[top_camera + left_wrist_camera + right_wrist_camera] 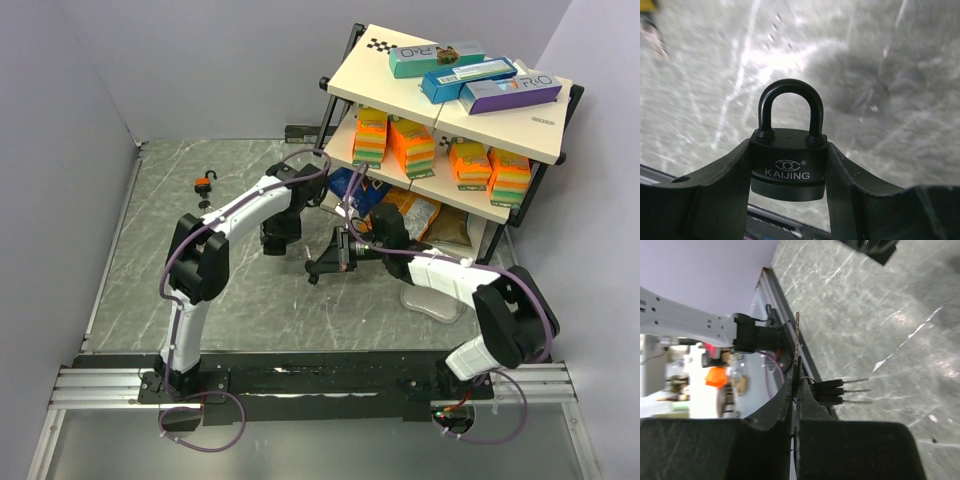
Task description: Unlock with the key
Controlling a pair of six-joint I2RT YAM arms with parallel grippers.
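A black padlock [788, 162] marked KAIJING sits upright between my left gripper's fingers [725, 180], its shackle closed and pointing away from the wrist. The left gripper [788, 147] is shut on its body, both sides touching. In the top view this gripper [279, 238] hangs over the middle of the table. My right gripper [796, 384] is shut on a key [797, 337], whose thin blade sticks out past the fingertips. Three spare keys [832, 391] hang from the same ring beside the right finger. The right gripper [332, 260] is just right of the left one, pointing toward it.
A small orange padlock [204, 183] lies on the marble table at the far left. A two-level shelf [545, 120] with boxes and sponges stands at the back right, with bags [420, 215] under it. Grey walls close in the left and the back.
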